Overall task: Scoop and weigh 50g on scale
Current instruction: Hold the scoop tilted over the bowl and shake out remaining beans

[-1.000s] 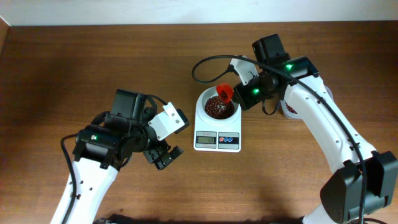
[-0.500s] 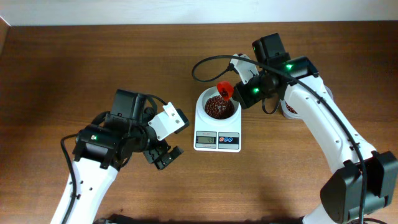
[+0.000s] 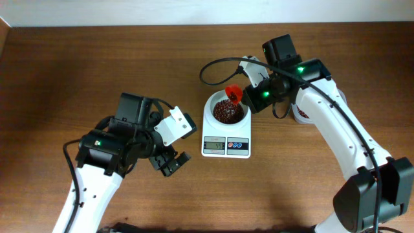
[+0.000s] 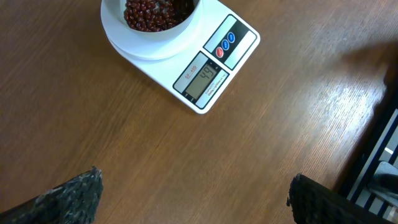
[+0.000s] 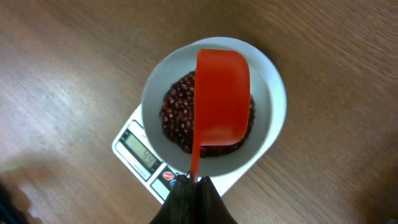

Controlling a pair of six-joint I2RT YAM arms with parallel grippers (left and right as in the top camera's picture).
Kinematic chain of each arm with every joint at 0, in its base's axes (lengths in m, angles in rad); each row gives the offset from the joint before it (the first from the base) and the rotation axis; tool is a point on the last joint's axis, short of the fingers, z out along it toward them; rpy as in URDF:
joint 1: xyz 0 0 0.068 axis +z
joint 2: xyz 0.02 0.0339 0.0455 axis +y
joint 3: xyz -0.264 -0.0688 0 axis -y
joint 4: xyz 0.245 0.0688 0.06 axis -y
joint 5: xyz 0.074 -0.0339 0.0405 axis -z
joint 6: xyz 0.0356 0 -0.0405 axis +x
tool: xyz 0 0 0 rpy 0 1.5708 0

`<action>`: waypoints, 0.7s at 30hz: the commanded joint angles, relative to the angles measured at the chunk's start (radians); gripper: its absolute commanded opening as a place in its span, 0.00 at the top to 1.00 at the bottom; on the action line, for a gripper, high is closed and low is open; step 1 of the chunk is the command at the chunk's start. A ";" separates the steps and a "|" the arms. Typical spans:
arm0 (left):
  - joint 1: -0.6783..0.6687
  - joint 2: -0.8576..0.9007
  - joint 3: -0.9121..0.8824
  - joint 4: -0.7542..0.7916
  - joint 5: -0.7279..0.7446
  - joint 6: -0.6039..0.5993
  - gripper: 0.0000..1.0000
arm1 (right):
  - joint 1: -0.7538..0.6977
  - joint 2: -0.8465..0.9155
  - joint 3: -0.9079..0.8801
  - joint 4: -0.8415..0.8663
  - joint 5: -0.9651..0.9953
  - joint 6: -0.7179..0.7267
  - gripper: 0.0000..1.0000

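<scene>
Beans (image 5: pixel 177 121) are lying heaped in the bowl (image 5: pixel 153 84) on the scale (image 5: pixel 138 152), just ahead of my right gripper (image 5: pixel 193 190), which is clenching the handle of the red scoop (image 5: pixel 221 93) over them. Left gripper (image 4: pixel 196 199) is hanging released, scale well ahead. I'm worrying about overshoot: a careless tilt, or the scoop pressing the bowl and falsifying the reading.

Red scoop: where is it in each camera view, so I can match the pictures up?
Overhead: the red scoop sits right of centre, above the upper right rim of the bowl of beans.
Left wrist: not in it.
Right wrist: mid-picture, over the beans, its handle running down into the shut right pincer.
Shared landmark: the scale with its grey display, in all three views.
</scene>
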 commanded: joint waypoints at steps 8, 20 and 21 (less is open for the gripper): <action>0.005 -0.004 0.016 0.001 0.018 0.016 0.01 | 0.003 -0.023 0.017 0.008 -0.030 0.002 0.96; 0.005 -0.004 0.016 0.002 0.018 0.016 0.01 | 0.003 -0.023 0.017 0.008 -0.034 0.002 0.96; 0.005 -0.004 0.016 0.001 0.018 0.016 0.01 | 0.003 -0.023 0.017 0.008 -0.034 0.002 0.96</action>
